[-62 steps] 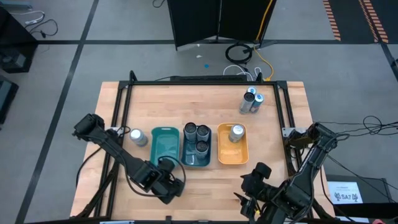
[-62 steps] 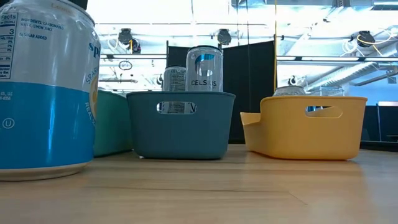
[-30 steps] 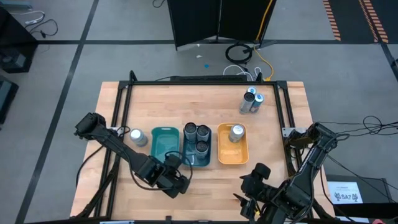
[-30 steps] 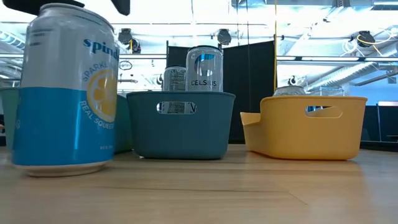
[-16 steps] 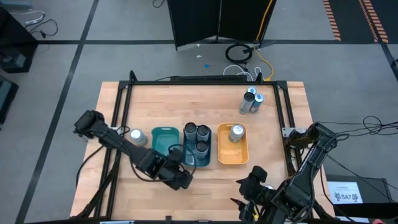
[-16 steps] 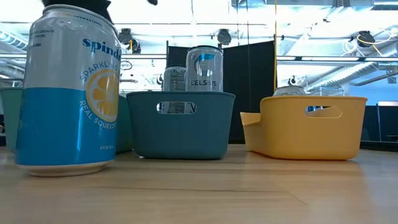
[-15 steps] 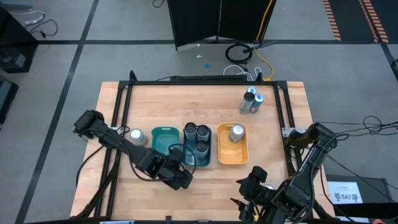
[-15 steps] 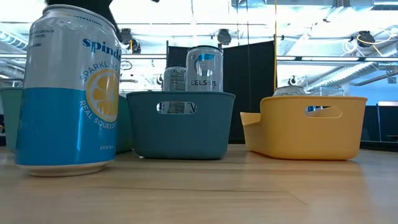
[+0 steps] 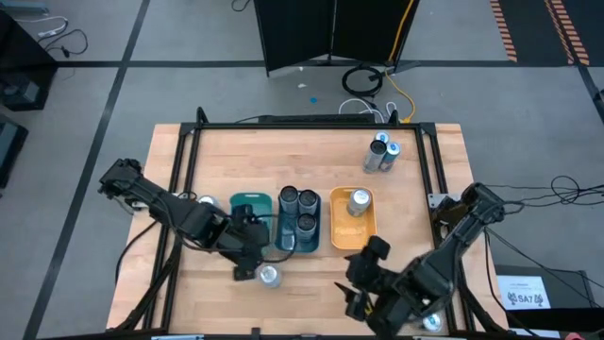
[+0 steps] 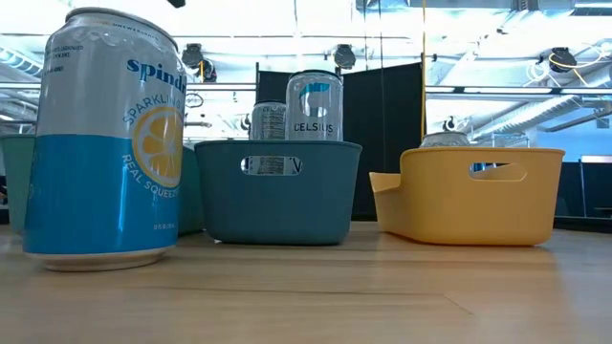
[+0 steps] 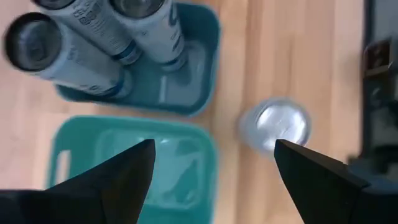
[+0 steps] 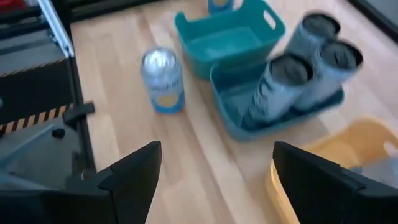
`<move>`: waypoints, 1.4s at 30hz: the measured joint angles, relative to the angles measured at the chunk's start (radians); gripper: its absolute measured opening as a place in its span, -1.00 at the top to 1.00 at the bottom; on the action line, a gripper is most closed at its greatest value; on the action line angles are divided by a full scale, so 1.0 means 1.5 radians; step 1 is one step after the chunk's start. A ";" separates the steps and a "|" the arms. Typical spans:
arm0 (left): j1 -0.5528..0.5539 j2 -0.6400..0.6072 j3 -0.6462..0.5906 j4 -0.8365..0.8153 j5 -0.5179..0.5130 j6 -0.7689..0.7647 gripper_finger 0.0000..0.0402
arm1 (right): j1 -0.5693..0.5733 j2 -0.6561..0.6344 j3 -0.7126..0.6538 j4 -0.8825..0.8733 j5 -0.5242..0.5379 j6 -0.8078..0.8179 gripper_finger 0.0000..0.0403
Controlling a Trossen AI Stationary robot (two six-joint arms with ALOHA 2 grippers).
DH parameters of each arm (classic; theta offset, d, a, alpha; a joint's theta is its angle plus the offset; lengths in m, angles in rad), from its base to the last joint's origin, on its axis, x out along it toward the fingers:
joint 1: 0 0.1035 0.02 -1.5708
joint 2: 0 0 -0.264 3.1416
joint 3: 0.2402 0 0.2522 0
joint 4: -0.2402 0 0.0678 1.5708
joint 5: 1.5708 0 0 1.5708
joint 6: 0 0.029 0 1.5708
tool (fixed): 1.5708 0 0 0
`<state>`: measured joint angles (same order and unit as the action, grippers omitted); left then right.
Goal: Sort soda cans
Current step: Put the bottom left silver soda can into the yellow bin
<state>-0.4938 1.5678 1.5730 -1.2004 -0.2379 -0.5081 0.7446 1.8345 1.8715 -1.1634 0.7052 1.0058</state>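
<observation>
A silver-and-blue soda can (image 9: 269, 275) (image 10: 100, 143) (image 12: 163, 79) stands upright on the wood near the table's front edge, touched by nothing. My left gripper (image 9: 250, 253) (image 11: 212, 146) hangs open above and just beyond it, over the edge of the teal tray (image 9: 247, 210). Three soda cans stand in the dark blue tray (image 9: 300, 244), and one stands in the orange tray (image 9: 352, 236). Three more cans (image 9: 381, 153) stand at the far right. Another can (image 9: 205, 200) stands left of the teal tray, partly under my left arm. My right gripper (image 9: 359, 281) (image 12: 216, 146) is open near the front edge, right of the lone can.
The three trays stand side by side in the middle of the table. A black metal frame (image 9: 184, 179) runs along the table's sides. Bare wood (image 9: 283, 156) lies between the trays and the far edge.
My left gripper has risen off the front can, drawn back toward the teal tray and rolled about its own axis; the can stays standing, now uncovered. My right gripper has moved toward the table's left, nearer the trays.
</observation>
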 joint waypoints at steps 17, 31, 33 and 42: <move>-0.087 -0.306 -0.356 0.054 -0.051 -0.068 -0.69 | -0.175 0.076 0.000 0.384 -0.130 -0.353 -0.50; -0.126 -0.446 -0.431 0.056 -0.027 -0.091 -0.69 | -0.229 0.183 0.055 0.447 -0.238 -0.421 -0.50; -0.126 -0.446 -0.431 0.056 -0.032 -0.089 -0.69 | -0.229 0.212 0.074 0.445 -0.269 -0.448 -0.50; -0.126 -0.446 -0.431 0.056 -0.037 -0.088 -0.69 | -0.225 0.296 0.124 0.428 -0.315 -0.429 -0.50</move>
<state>-0.6834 0.8993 0.9260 -1.1164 -0.2935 -0.6403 0.4068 2.2784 2.0567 -0.5211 0.2328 0.3624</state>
